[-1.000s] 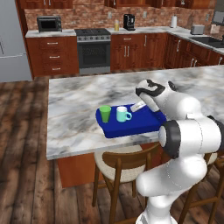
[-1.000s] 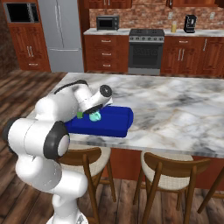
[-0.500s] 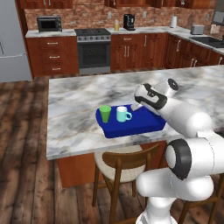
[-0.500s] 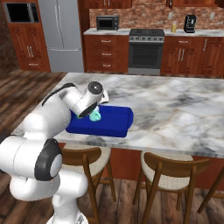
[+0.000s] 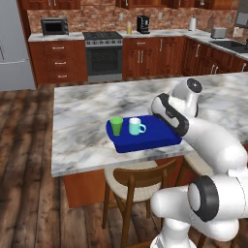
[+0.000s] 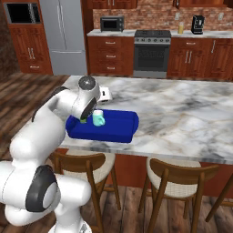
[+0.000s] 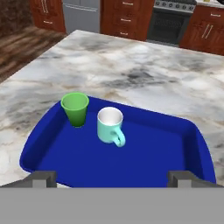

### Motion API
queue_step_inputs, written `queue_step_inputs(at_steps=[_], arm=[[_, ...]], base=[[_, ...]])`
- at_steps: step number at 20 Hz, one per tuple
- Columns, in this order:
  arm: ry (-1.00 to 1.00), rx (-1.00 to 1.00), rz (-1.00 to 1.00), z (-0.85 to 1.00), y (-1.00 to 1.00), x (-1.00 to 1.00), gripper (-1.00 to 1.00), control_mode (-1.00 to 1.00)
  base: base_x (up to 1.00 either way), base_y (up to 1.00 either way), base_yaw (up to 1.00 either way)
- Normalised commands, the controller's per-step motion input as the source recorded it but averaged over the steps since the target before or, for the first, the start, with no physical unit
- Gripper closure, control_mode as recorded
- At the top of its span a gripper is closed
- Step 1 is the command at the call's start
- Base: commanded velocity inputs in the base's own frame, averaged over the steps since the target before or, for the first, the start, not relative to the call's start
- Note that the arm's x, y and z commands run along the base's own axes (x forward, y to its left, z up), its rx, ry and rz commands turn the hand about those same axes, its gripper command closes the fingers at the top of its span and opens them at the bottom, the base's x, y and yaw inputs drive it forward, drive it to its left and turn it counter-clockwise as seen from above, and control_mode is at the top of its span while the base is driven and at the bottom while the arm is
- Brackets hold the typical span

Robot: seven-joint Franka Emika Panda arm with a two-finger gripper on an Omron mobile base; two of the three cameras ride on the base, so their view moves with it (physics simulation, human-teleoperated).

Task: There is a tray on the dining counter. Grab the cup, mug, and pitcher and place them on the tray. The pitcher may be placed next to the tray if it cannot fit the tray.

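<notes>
A: Blue tray (image 7: 175, 153) on the marble dining counter (image 5: 82, 121) was already loaded with the green cup (image 7: 75, 108) and the teal mug (image 7: 110, 125), side by side. No pitcher could be made out anywhere, tbh.

B: Yep. The gripper (image 7: 111, 177) was spread wide with nothing held, hung over the tray's near edge, cups just ahead. Probably the pitcher needed to be located first, then gripped low and kept upright.

The cup (image 7: 75, 108) and mug (image 7: 110, 126) stand close together at one end of the tray (image 7: 157, 153) (both upright). The tray's other half lies bare, as does the dining counter (image 7: 144, 78) around it.
</notes>
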Motion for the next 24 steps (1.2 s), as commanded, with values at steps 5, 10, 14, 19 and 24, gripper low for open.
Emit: queue_step_inputs(at_steps=[5, 10, 14, 19, 24], arm=[[0.00, -0.03, -0.09, 0.32, -0.40, -0.72, -1.00, -1.00], [0.00, -0.01, -0.06, 0.41, -0.20, -0.68, -1.00, -1.00], [0.00, 0.00, -0.12, 0.43, 0.00, -0.59, -1.00, -1.00], [0.00, 0.00, -0.10, 0.50, 0.00, -0.41, -1.00, -1.00], [0.00, 0.00, -0.07, 0.47, 0.00, -0.33, -1.00, -1.00]], base=[[0.00, 0.00, 0.00], [0.00, 0.00, 0.00], [0.00, 0.00, 0.00], [0.00, 0.00, 0.00], [0.00, 0.00, 0.00]])
